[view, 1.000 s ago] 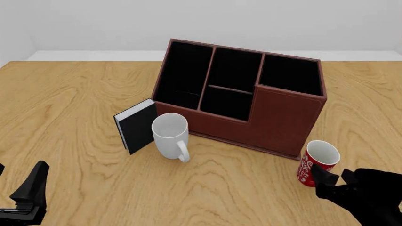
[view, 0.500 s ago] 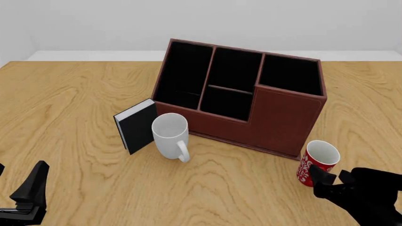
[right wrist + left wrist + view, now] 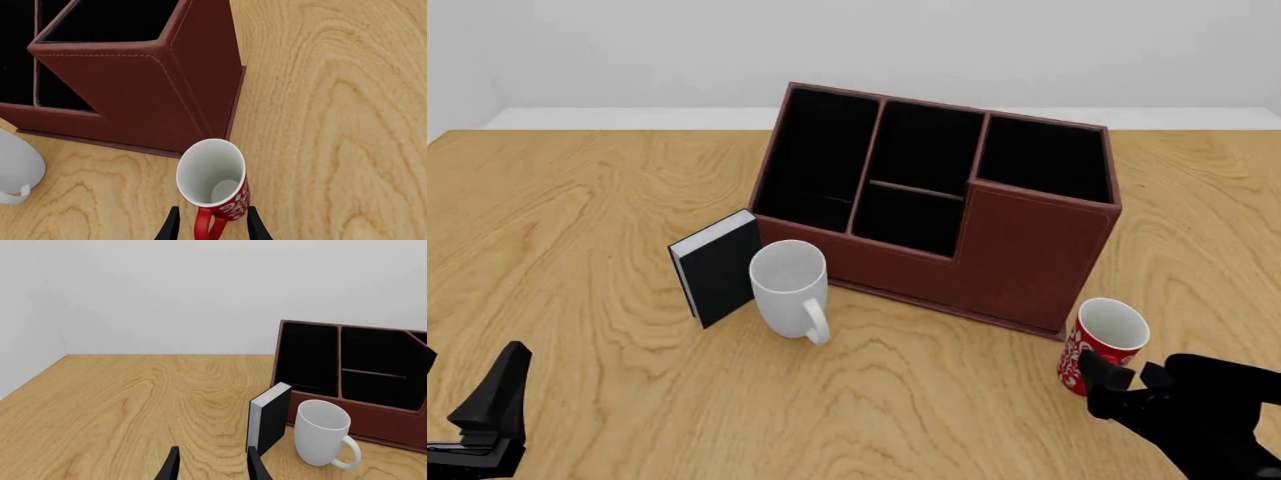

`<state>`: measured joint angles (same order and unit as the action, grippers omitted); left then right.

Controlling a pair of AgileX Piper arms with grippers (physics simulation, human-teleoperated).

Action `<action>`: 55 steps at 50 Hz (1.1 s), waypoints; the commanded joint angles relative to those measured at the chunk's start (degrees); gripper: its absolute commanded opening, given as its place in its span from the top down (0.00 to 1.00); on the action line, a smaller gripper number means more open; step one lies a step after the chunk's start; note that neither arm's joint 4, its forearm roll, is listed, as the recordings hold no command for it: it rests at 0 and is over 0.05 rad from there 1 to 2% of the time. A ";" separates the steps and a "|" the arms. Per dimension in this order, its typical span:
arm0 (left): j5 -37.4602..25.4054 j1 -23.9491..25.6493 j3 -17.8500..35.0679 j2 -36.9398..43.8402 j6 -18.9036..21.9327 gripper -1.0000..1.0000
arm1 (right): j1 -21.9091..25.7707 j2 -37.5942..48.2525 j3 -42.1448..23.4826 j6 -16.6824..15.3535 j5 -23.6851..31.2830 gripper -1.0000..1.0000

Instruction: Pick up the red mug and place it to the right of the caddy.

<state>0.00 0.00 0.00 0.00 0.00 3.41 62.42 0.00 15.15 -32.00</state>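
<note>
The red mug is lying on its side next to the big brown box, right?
Not quite. The red mug is standing upright, its white inside open to the top, next to the big brown box. The front view shows this, and the right wrist view looks down into its opening.

Both arms are matte black and angular; the left gripper (image 3: 487,420) and right gripper (image 3: 1128,385) end in thin, tapered, seemingly unmarked black fingers (image 3: 171,226).
</note>
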 commanded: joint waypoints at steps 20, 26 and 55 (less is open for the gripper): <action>0.00 0.00 0.00 0.00 0.00 0.00 | -0.22 -1.73 0.00 0.51 1.72 1.00; 0.00 0.00 0.00 0.00 0.00 0.00 | 0.03 -1.42 0.00 0.35 1.40 1.00; 0.00 0.00 0.00 0.00 0.00 0.00 | -7.99 -9.67 -3.15 -9.05 5.40 1.00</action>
<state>0.00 0.00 0.00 0.00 0.00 -2.64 53.63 -1.17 7.59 -26.75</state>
